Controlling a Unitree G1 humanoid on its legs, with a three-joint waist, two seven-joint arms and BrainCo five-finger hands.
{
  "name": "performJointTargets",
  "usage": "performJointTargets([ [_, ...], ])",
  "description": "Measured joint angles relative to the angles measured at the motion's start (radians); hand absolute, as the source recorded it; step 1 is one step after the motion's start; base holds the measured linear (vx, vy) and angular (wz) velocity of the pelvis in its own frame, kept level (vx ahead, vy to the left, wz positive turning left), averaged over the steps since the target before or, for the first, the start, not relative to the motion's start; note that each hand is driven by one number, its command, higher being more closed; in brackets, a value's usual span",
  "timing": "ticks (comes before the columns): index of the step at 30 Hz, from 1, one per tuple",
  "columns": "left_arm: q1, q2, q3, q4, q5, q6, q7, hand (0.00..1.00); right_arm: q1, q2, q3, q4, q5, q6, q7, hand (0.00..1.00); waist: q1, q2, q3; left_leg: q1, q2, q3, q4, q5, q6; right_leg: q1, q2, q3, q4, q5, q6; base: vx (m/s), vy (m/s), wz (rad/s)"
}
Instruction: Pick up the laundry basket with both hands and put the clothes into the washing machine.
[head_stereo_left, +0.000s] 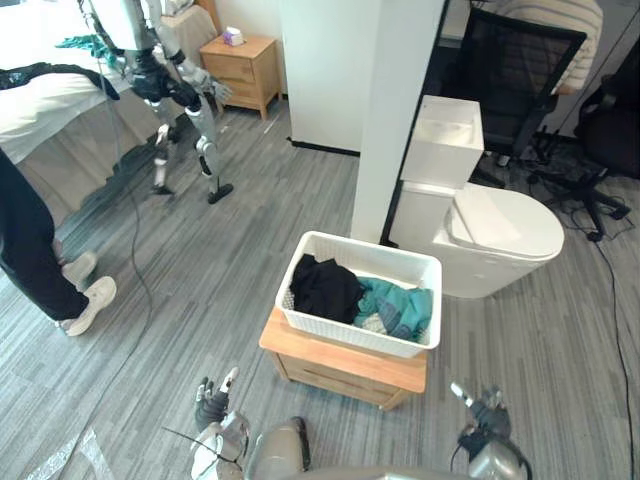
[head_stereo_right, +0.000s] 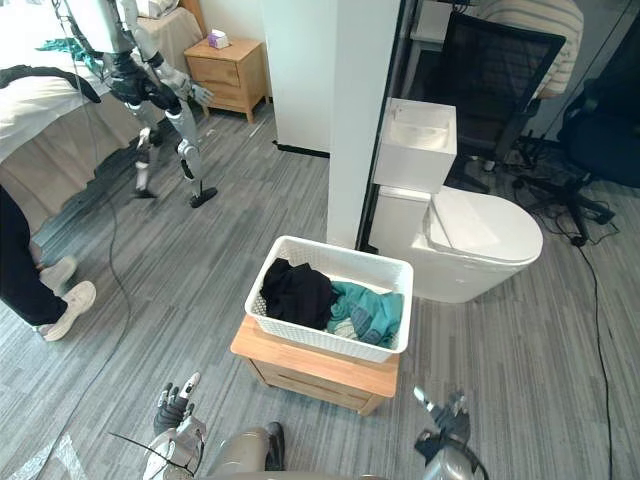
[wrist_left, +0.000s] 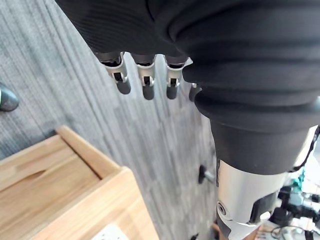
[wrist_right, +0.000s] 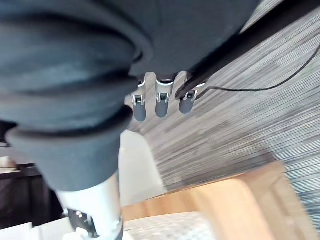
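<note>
A white laundry basket (head_stereo_left: 346, 335) stands on a low wooden stand (head_stereo_left: 345, 365) in the middle of the floor. Inside it lie a black garment (head_stereo_left: 322, 288) on the left and teal clothes (head_stereo_left: 398, 307) on the right. My left hand (head_stereo_left: 213, 403) hangs low, left of the stand and nearer to me, its fingers (wrist_left: 145, 82) straight and holding nothing. My right hand (head_stereo_left: 483, 410) is low on the stand's right, apart from it, with fingers (wrist_right: 160, 105) straight and nothing in them. A corner of the stand (wrist_left: 65, 185) lies close past the left hand.
A white toilet-shaped unit (head_stereo_left: 490, 235) stands behind the basket to the right, beside a white pillar (head_stereo_left: 395, 110). Another humanoid robot (head_stereo_left: 170, 90) stands far left near a bed and a nightstand (head_stereo_left: 240, 65). A person's legs (head_stereo_left: 40, 260) are at the left edge. An office chair (head_stereo_left: 520, 70) is at the back right.
</note>
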Motion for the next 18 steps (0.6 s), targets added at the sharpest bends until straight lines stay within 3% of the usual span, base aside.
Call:
performJointTargets([
  [3,0.042,0.013,0.006,0.045,0.004,-0.007,0.022,0.00,-0.019,0.009,-0.020,-0.009,-0.001,-0.015,-0.044,0.00,0.000,0.011,-0.033,0.058,-0.005,0.056,-0.015,-0.052,-0.002,0.009,-0.018,0.095,-0.007,0.036,0.007,0.15,0.151,-0.62],
  [7,0.054,0.018,0.039,0.107,0.022,-0.005,0.044,0.00,-0.033,0.010,-0.116,0.049,0.018,-0.012,-0.076,0.00,-0.001,0.028,-0.052,0.130,-0.011,0.107,-0.085,-0.032,0.014,-0.010,-0.022,0.176,0.005,0.091,0.005,0.13,0.084,-0.48],
  [8,0.054,0.027,0.048,0.107,0.021,-0.004,0.062,0.00,-0.041,0.003,-0.145,0.077,0.071,-0.012,-0.080,0.00,-0.001,0.032,-0.059,0.140,-0.009,0.109,-0.111,-0.023,0.019,-0.029,-0.015,0.199,0.016,0.102,0.003,0.05,0.002,-0.40],
  [12,0.028,0.067,0.086,0.052,0.008,-0.003,0.107,0.00,-0.040,-0.010,-0.213,0.100,0.195,-0.011,-0.113,0.00,-0.005,0.031,-0.066,0.165,-0.013,0.066,-0.203,0.041,-0.001,-0.024,0.000,0.202,-0.029,0.138,0.008,0.00,-0.053,-0.13],
  [18,0.058,0.050,0.170,-0.241,-0.046,-0.022,0.153,0.00,0.016,-0.043,-0.245,-0.051,0.220,-0.004,-0.093,0.00,-0.004,0.028,-0.092,0.254,-0.031,0.029,-0.426,0.167,-0.048,0.007,0.012,0.168,-0.101,0.140,0.008,-0.11,-0.102,0.02],
])
